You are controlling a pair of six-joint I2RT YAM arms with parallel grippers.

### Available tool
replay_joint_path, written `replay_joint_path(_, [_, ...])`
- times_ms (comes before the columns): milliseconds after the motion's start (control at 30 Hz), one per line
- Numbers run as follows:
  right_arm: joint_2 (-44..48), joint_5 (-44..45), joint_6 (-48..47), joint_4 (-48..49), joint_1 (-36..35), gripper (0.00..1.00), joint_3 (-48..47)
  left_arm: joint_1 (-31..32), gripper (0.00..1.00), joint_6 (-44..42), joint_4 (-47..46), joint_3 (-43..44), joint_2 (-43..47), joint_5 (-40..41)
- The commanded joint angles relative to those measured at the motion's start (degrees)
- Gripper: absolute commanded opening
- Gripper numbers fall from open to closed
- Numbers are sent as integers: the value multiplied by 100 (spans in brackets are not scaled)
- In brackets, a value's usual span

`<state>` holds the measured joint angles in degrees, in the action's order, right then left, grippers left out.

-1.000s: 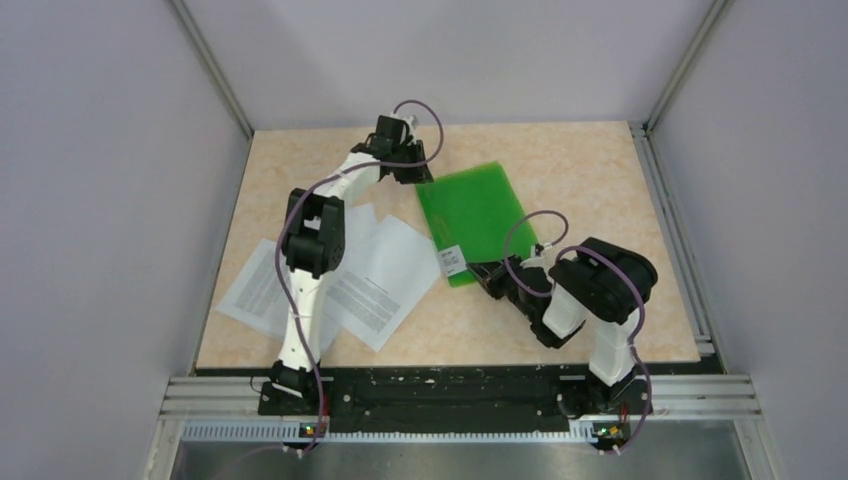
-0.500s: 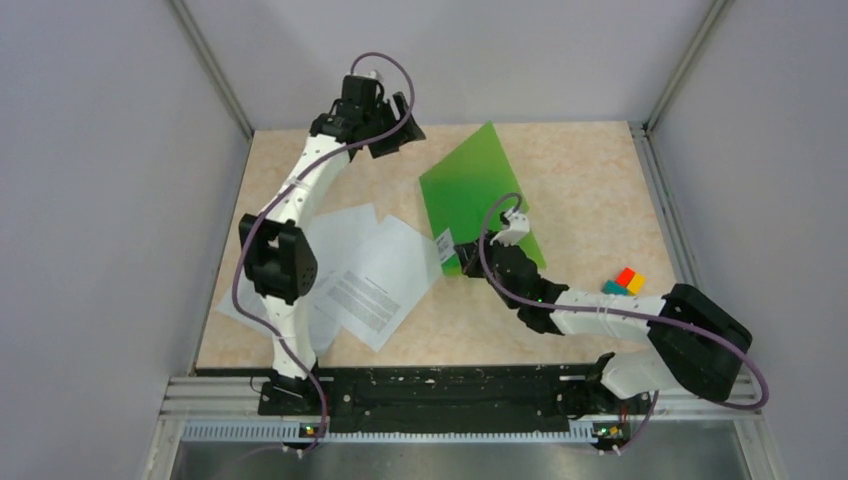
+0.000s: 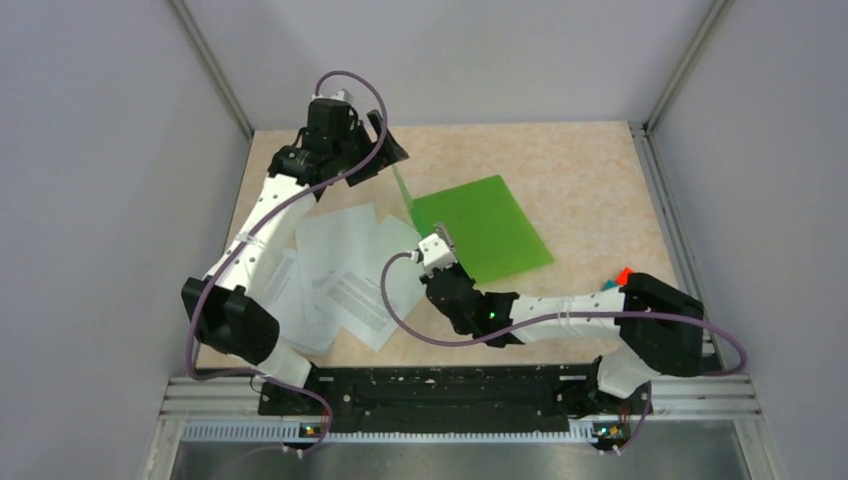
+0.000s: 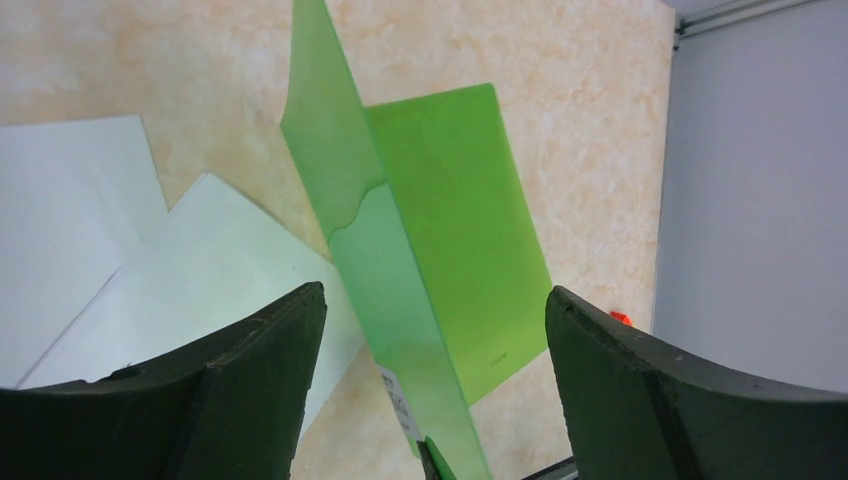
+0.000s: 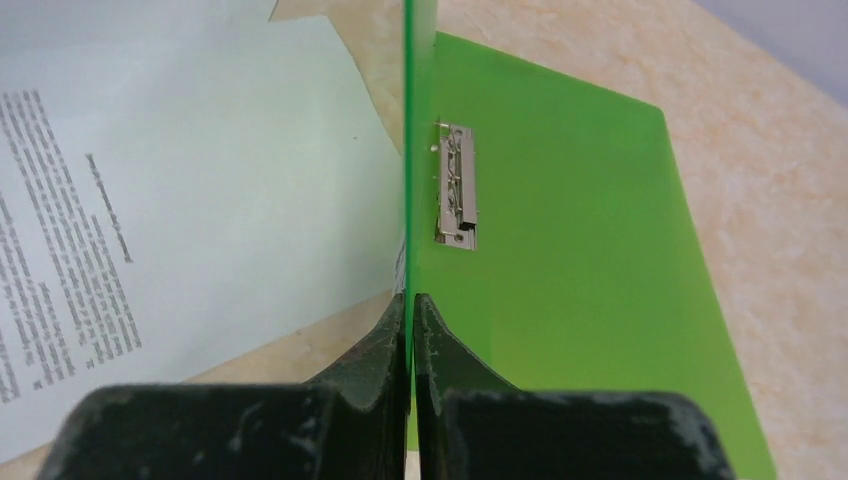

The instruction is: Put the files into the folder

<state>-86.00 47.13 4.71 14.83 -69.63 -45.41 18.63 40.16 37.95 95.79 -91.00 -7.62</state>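
We see a beige marbled tabletop [image 3: 590, 170] boxed in by plain pale grey walls [image 3: 100, 200], aluminium frame posts [image 3: 215, 75] at its far corners, a metal rail [image 3: 200, 398] along its near edge.

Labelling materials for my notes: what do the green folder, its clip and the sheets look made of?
Green folder: smooth, seemingly translucent plastic; its thin raised cover tints the sheets green. Clip: shiny silvery metal, apparently. Sheets: thin matte white paper, black print.

Two white-and-black arms trailing purple cables
The left arm [image 3: 262, 215] and right arm [image 3: 560, 318] have white links, black joints and looping purple cables [image 3: 345, 78]; the right fingers [image 5: 370, 365] are black and scuffed.
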Motion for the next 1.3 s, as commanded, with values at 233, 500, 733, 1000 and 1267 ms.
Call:
replay_joint_path(233, [-673, 942, -1158, -380, -675, 22, -772, 9, 71, 36, -7, -1582, 905, 682])
replay_joint_path(500, [117, 117, -527, -1320, -1289, 76, -877, 6, 54, -448, 239, -2259, 1295, 1139])
replay_joint_path(733, [1202, -1115, 271, -2348, -1383, 90, -1221, 0, 51, -763, 625, -2763, 1582, 1614])
replay_joint_path(1000, [330, -2052, 1297, -3828, 418, 87, -2510, -9, 59, -968, 688, -3001, 1717, 1874])
replay_joint_path(1267, [-1314, -2588, 1203, -3558, 1570, 73, -3166, -330, 65, -1054, 649, -3289, 1795, 1411])
